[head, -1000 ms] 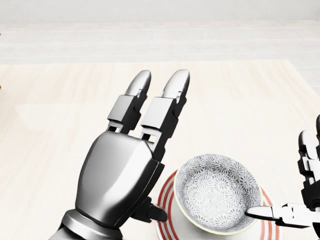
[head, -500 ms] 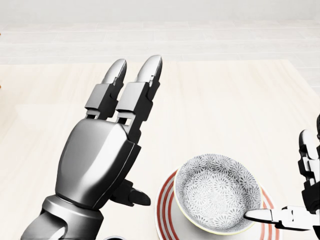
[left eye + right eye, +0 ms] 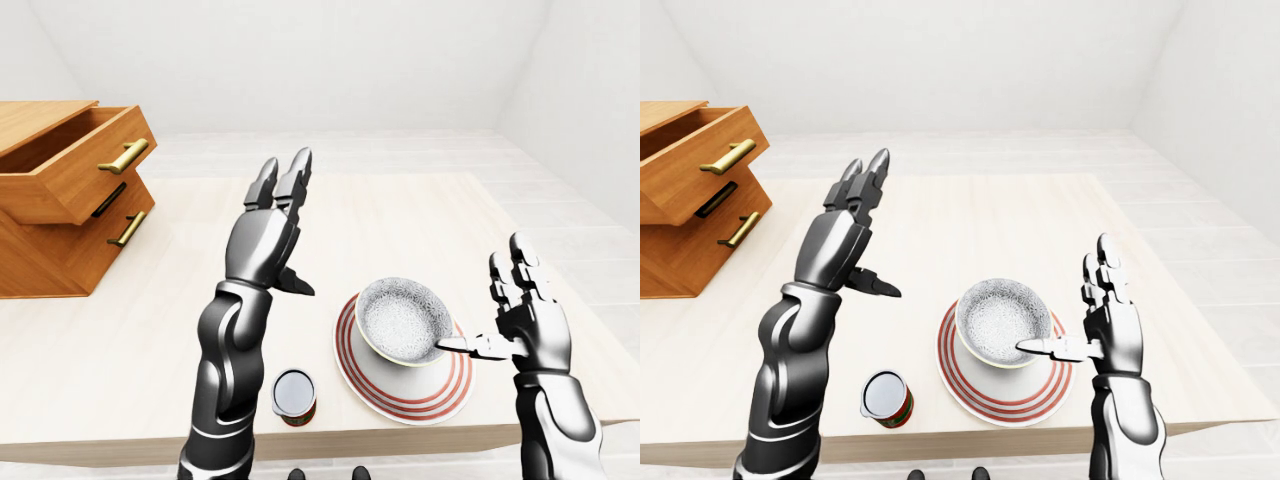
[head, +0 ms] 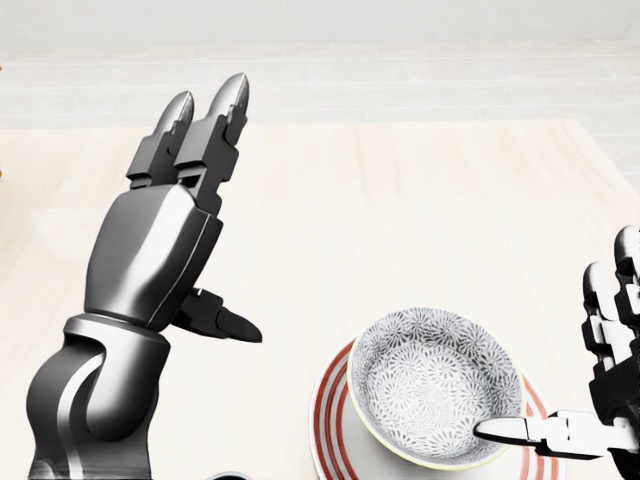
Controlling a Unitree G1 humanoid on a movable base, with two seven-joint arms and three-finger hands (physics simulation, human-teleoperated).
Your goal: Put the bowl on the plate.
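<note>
Now, bowl (image 4: 432, 385): it stands upright on the red-striped plate (image 3: 440, 398), a little toward 11 o'clock of the plate's middle; I judge the placing done.
Left robot hand (image 4: 150, 255): its fingers are spread and straight and hold nothing; in the head view it is at 10 o'clock of the bowl, well apart.
Right robot hand (image 3: 527, 320): it is open with fingers up, at 3 o'clock of the plate; the thumb tip is at the bowl's rim near 4 o'clock, and I cannot tell if it touches.
Step in hand: letting go and retreating, I think.
How to do it well: draw the right thumb sideways toward 3 o'clock, not up under the rim, so the bowl does not tip. Keep the left arm clear of the small can (image 3: 295, 395) at 8 o'clock of the plate.
Change from earlier: the left robot hand has moved off toward 10 o'clock, and its thumb is no longer beside the plate. The right robot hand is slightly further left. Bowl and plate are unmoved.
</note>
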